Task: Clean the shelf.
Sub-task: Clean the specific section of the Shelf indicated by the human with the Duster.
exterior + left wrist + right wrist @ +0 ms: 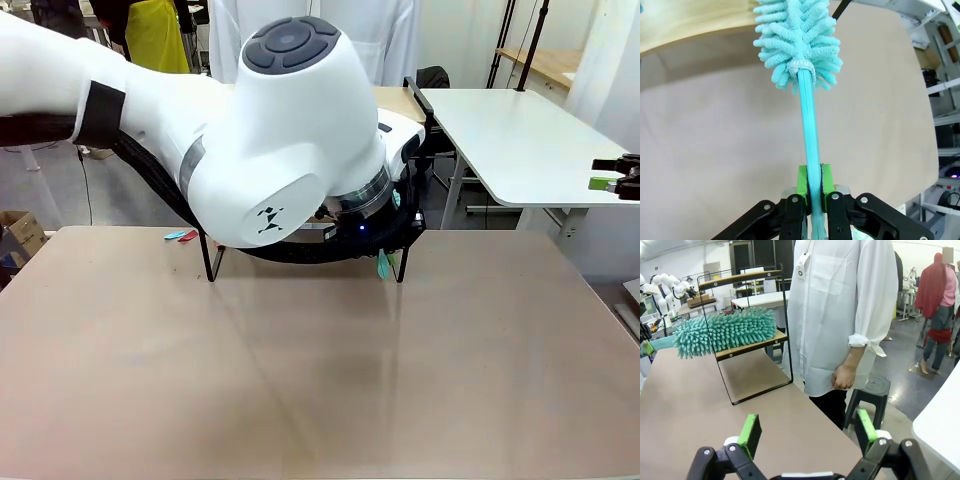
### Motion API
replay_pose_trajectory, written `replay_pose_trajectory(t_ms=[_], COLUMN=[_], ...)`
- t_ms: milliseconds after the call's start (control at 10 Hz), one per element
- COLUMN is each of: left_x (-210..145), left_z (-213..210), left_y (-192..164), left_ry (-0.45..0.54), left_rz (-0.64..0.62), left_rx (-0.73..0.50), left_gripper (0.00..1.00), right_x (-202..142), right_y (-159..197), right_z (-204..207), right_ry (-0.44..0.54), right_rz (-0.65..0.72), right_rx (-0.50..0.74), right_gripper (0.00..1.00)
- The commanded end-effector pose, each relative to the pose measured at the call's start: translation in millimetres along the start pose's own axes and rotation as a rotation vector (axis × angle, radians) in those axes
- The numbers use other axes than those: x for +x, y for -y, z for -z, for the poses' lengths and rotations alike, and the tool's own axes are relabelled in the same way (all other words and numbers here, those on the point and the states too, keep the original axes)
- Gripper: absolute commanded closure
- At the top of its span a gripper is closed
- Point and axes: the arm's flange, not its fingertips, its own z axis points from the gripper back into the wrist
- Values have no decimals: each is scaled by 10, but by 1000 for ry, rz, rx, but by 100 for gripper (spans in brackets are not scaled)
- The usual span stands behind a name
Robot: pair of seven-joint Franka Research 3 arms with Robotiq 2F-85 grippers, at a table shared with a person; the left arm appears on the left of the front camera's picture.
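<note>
Left hand [814,182] is clamped on the turquoise duster [725,332], laid along the lower board of the shelf [760,345]; right hand [807,432] is held wide. Dusting is judged midway, upper board remaining.

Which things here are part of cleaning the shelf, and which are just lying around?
For the job:
- shelf
- teal duster, its head lying on the shelf's lower board
- left gripper, shut on the duster's handle

Just lying about:
- small red and teal bits
- black stool
- white side table
</note>
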Motion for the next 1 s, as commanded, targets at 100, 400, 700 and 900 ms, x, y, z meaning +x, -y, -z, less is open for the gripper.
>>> replay_pose_trajectory(t_ms=[100,400,700,900], left_x=[0,20,68,100], left_z=[0,22,-76,-123], left_y=[0,-149,-473,-692], left_ry=[0,-21,-52,-75], left_rz=[0,49,13,-9], left_rx=[0,115,160,197], left_gripper=[87,87,87,87], right_x=[24,24,24,24], right_y=[0,0,0,0], right_z=[15,15,15,15], right_ry=[-2,-2,-2,-2], right_rz=[-5,-5,-5,-5], right_rx=[-3,-3,-3,-3], right_gripper=[0,0,0,0])
